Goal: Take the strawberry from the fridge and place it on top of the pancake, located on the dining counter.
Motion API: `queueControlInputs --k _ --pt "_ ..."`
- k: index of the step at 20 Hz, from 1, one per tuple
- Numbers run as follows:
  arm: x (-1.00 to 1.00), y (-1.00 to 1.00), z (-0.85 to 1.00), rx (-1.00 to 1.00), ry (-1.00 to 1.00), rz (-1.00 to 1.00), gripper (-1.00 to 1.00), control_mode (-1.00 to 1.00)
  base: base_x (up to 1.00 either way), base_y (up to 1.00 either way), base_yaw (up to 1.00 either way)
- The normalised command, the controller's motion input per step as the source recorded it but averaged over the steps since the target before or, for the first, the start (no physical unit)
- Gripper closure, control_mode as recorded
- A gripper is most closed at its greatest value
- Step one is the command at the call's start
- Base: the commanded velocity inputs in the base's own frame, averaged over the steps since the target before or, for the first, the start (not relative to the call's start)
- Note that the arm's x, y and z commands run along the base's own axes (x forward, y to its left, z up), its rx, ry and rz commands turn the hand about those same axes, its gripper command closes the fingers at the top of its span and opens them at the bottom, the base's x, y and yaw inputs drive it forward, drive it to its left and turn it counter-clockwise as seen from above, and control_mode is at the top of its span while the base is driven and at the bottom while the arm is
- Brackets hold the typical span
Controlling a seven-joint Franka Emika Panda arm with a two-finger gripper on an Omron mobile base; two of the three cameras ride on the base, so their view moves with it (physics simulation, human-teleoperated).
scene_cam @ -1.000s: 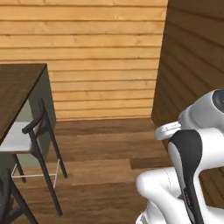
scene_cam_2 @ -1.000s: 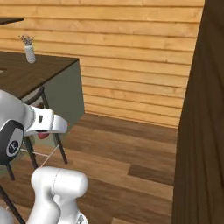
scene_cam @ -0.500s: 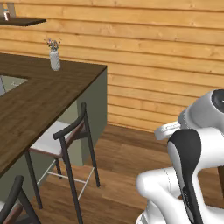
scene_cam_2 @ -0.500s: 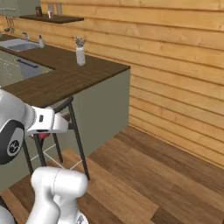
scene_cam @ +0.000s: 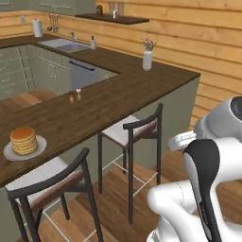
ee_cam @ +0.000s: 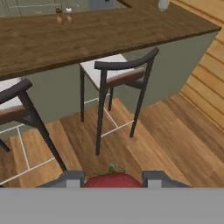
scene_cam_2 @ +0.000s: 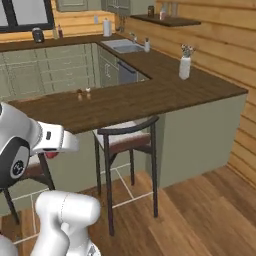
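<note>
While the arm hangs low in front of the base, the gripper [ee_cam: 113, 178] pinches the strawberry [ee_cam: 113, 180], whose red body with a small green top sits between the two dark fingertips [ee_cam: 72, 179] at the bottom of the hand view. In the right base view a bit of red shows just under the white hand, at the arm's left side. Beyond the hand lies the wooden floor [ee_cam: 175, 135] and a white-cushioned stool [ee_cam: 114, 74] tucked against the dining counter [ee_cam: 87, 37]. In the left base view the pancake [scene_cam: 23, 140] is a golden stack on a pale plate [scene_cam: 9, 152], resting on the near left end of that dark-brown counter, well apart from the arm. Two small shakers [scene_cam: 75, 96] stand further along the counter top, and a white vase [scene_cam: 147, 60] with dried stems stands near the far corner. The sink [scene_cam: 66, 45] sits in the wall counter beyond, with a shelf [scene_cam: 113, 19] on the plank wall above.
</note>
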Motion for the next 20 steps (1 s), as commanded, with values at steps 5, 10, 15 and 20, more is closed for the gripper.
queueControlInputs --k 5,10,15,20 --pt "0.00 0.00 0.00 0.00 0.00 0.00 1.00 1.00 0.04 0.84 0.81" --pt "0.00 0.00 0.00 0.00 0.00 0.00 1.00 1.00 0.51 0.56 0.58" --pt "0.00 0.00 0.00 0.00 0.00 0.00 1.00 1.00 0.78 0.47 0.31" --pt "0.00 0.00 0.00 0.00 0.00 0.00 1.00 1.00 0.75 -0.09 0.01"
